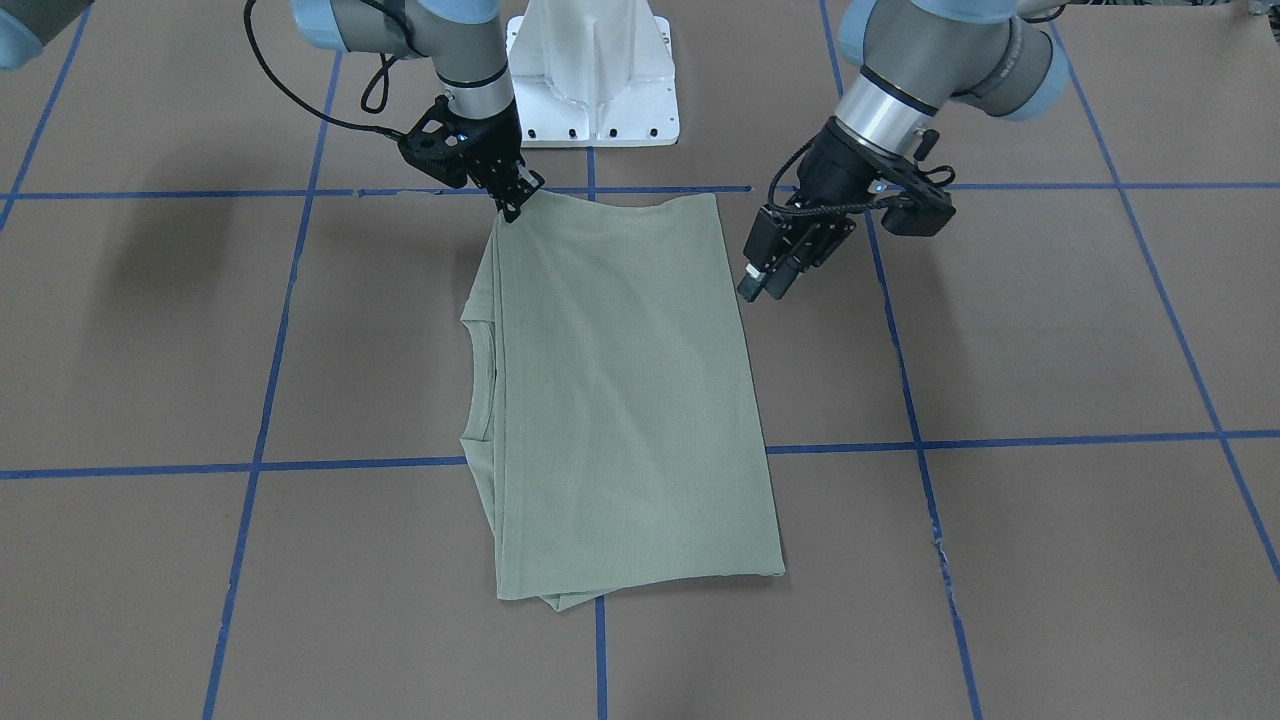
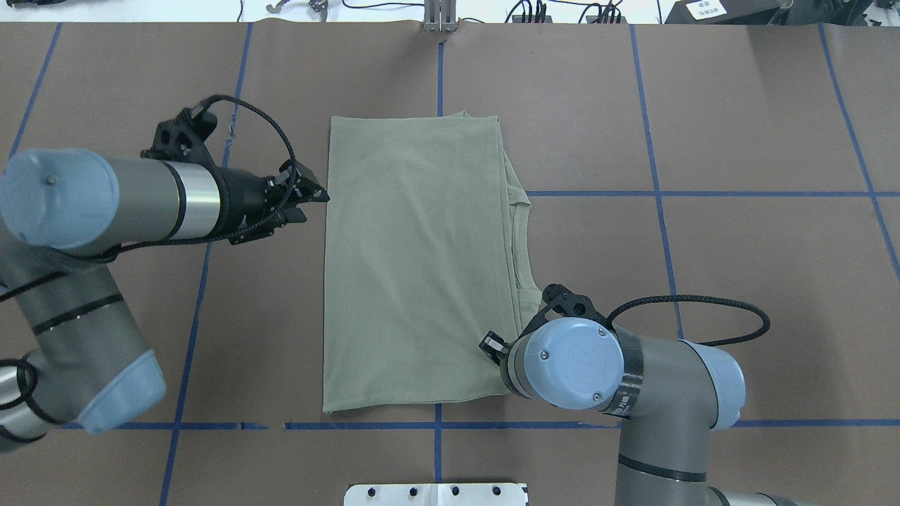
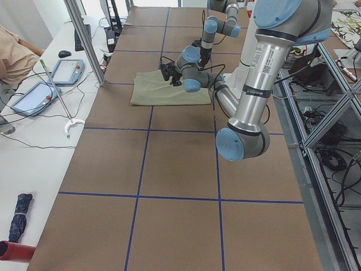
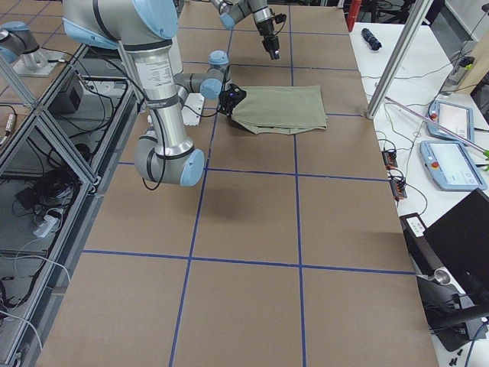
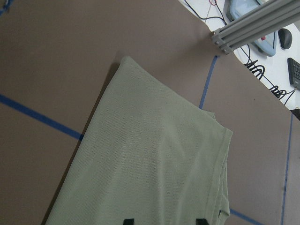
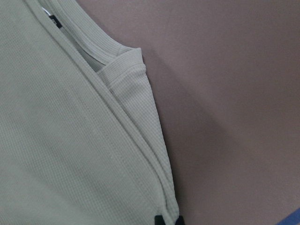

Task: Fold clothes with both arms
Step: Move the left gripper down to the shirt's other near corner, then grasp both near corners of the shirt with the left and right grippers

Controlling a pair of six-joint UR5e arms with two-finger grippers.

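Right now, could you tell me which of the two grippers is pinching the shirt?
The right gripper, shut on a corner of the shirt; the left gripper hangs open beside it.

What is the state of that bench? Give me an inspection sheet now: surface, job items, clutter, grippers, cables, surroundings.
Surface: brown table marked with a blue tape grid.
Job's things: sage-green shirt lying flat, folded to a long rectangle, collar showing at the edge on the robot's right.
Clutter: nothing seen on the table.
Grippers: right gripper pinched on the shirt's corner nearest the robot's base; left gripper open at the opposite long edge, holding nothing.
Cables: black cable loop at the right wrist, another at the left; neither lies on the shirt.
Surroundings: white pedestal; teach pendants on a side bench; a person's sleeve in the left side view.
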